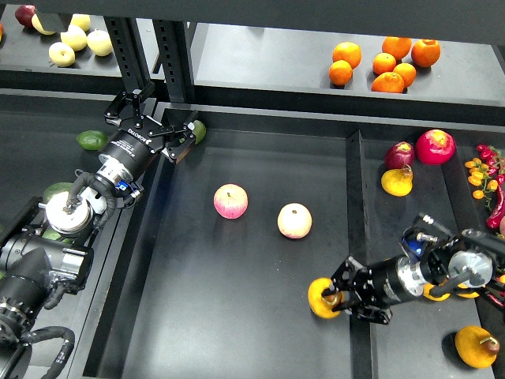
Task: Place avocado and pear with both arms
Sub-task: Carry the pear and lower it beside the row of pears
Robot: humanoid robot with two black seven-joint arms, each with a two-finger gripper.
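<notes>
Pear (322, 298) within right end effector (334, 299)

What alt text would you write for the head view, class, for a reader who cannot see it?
The right gripper holds an orange-yellow pear at the central tray's right edge, while the left gripper reaches an avocado at its top-left corner. Two apples lie inside.

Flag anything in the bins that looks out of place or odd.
Nothing looks spilled or damaged. Two things are mid-handling: the pear sits in the right gripper beside the bin divider, and a green fruit, likely the avocado, is at the left gripper by the bin's corner. Two apples lie loose.
</notes>
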